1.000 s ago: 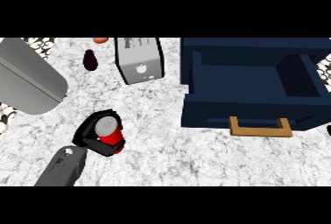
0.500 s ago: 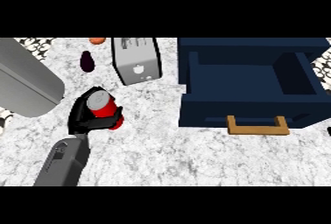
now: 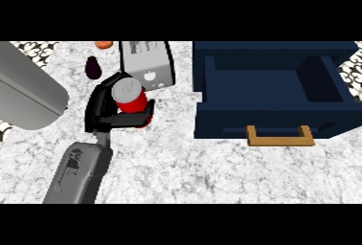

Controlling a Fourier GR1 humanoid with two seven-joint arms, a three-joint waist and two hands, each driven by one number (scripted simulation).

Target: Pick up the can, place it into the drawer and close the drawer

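My left hand [image 3: 99,109] is curled round a red can [image 3: 134,99] with a grey top, holding it left of centre in the head view. The can leans slightly, and the black fingers cover its lower part. My grey left forearm [image 3: 79,172] comes in from the lower left. The dark blue drawer [image 3: 268,119] stands open to the right of the can, its inside showing nothing in it. A wooden handle [image 3: 279,138] sits on the drawer's near front. My right hand does not show.
A grey toaster-like box [image 3: 150,62] stands just beyond the can. A purple eggplant [image 3: 93,67] and a small orange thing [image 3: 104,44] lie at the far left. A large grey rounded object [image 3: 25,95] fills the left edge.
My left hand has carried the can away from me and to the right, closer to the grey box and the drawer. The drawer has not moved.
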